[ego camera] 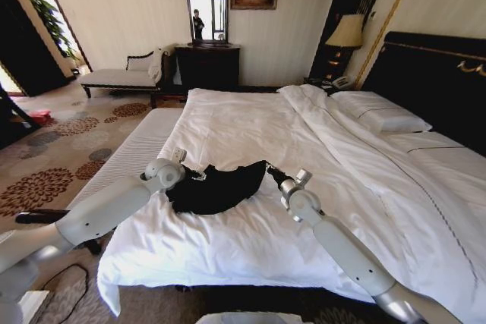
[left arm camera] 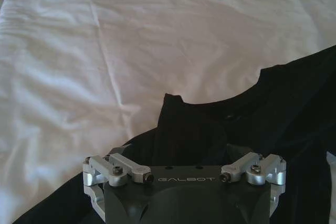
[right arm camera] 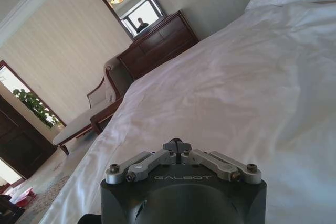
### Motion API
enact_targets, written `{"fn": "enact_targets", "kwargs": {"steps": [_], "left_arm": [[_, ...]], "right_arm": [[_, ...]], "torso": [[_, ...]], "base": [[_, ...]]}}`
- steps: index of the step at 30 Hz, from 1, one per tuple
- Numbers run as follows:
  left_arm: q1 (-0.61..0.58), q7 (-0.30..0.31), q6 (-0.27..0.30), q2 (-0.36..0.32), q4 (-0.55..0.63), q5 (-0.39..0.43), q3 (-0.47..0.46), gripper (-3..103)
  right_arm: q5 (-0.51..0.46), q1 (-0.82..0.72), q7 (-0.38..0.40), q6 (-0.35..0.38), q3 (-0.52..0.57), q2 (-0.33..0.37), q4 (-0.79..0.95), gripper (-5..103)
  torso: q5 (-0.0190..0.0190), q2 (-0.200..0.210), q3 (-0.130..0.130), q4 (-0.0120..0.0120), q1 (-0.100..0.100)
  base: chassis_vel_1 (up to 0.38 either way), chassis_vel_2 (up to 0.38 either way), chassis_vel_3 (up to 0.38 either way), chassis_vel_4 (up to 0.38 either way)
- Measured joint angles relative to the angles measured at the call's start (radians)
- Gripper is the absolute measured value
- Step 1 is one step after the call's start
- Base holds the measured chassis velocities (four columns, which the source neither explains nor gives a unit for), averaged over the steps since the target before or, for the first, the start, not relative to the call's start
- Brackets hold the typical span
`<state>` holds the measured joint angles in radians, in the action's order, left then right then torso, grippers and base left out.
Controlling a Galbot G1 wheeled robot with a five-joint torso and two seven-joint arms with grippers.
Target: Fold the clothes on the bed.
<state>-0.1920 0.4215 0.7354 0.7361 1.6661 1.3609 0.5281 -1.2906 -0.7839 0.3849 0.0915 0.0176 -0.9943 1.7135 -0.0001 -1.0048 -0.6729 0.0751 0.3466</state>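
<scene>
— Lying near the foot of the bed (ego camera: 357, 157), on the white duvet, is the black T-shirt (ego camera: 216, 187), spread out fairly flat between the two arms. Do you see it the same way?

— Yes. It sits close to the near edge of the mattress, well apart from the pillows (ego camera: 383, 115) by the dark headboard (ego camera: 433, 73). No lettering shows on it from the head view.

— Where is the left gripper (ego camera: 199, 176)?

— At the left end of the shirt, touching the fabric. From the left wrist view the black cloth (left arm camera: 236, 124) spreads over the white sheet right in front of the gripper body, and a fold of it stands up between the linkages. The fingertips themselves show only faintly against the fabric, but the linkages are spread wide, so they are parted.

— And the right gripper (ego camera: 272, 172)?

— At the right end of the shirt, low over the duvet. In the right wrist view its linkages fold inward and the dark fingertips (right arm camera: 177, 146) meet in the middle, so it looks closed. Whether cloth is caught between them, I cannot tell.

— Anything else in the room?

— A pale chaise bench (ego camera: 121, 75) stands against the far wall beside a dark wooden dresser (ego camera: 206, 66) with a mirror (ego camera: 206, 5) above it, and a lamp (ego camera: 348, 32) stands next to the headboard.
</scene>
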Motion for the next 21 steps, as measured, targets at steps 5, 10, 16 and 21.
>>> {"fn": "enact_targets", "kwargs": {"steps": [5,10,16,21], "left_arm": [[0.01,-0.031,0.0,0.016,0.014,-0.005,0.017,100],[0.018,-0.034,0.0,0.026,-0.002,-0.013,0.041,100],[0.019,-0.04,0.0,0.059,-0.046,-0.021,0.048,101],[0.014,-0.036,0.0,0.071,-0.058,-0.019,0.048,89]], "right_arm": [[0.003,0.0,-0.002,0.0,-0.002,-0.001,-0.001,0],[0.003,0.0,-0.005,0.0,-0.003,-0.001,-0.001,0],[0.004,-0.007,-0.014,-0.001,-0.001,0.002,0.001,0],[0.006,-0.01,-0.016,-0.001,0.001,0.004,0.003,0]], "torso": [[0.0003,0.0,0.0,0.0004,0.0],[0.0001,0.0,0.0,0.0001,0.0],[0.0001,0.0,0.0,0.0003,0.0],[0.0001,0.0,0.0,0.0003,0.0]], "base": [[0.0,0.0,0.0,0.0],[0.0,0.0,0.0,0.0],[0.0,0.0,0.0,0.0],[0.0,0.0,0.0,0.0]]}}
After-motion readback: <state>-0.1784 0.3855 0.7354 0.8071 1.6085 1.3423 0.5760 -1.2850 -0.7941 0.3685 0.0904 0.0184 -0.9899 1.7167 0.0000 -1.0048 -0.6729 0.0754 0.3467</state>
